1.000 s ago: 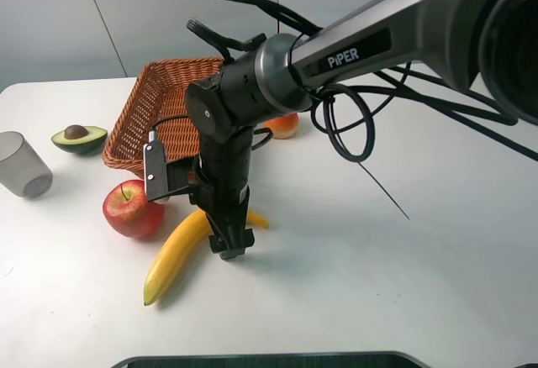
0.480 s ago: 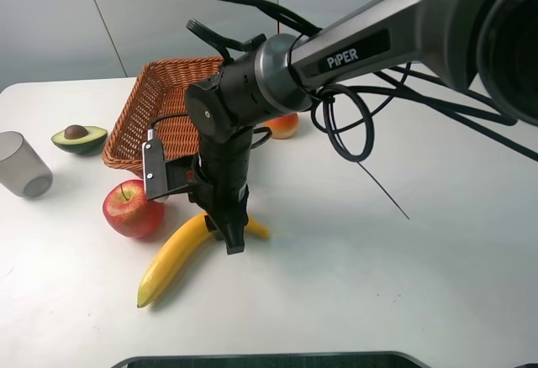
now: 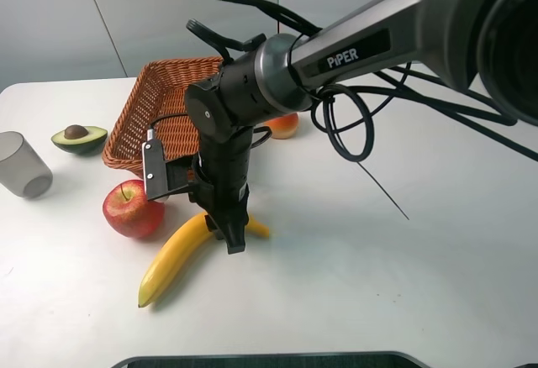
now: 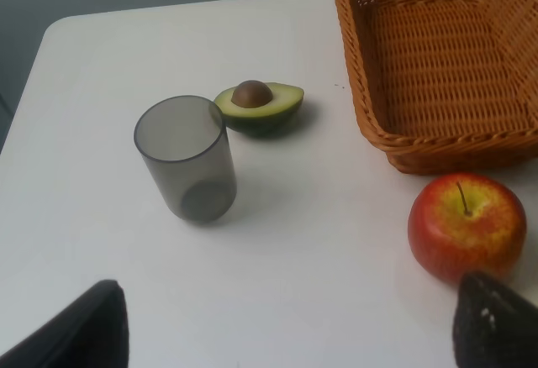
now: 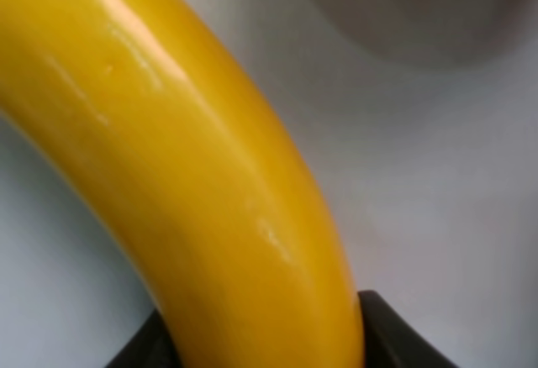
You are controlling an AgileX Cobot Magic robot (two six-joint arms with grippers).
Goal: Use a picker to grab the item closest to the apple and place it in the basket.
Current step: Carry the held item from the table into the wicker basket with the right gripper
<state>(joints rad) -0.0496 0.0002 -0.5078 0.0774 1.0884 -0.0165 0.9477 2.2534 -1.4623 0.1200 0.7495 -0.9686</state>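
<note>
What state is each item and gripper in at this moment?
banana: on the table, clamped by the right gripper
apple: upright, stem up
basket: upright, empty where visible
avocado half: cut side up, pit in
cup: upright, empty
left gripper: open, holding nothing

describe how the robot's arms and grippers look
The right arm is silver-grey with black joints, white PiPER lettering on a black strip, looping black cables and a grey box at the wrist. Of the left gripper only dark, textured fingertips show.
</note>
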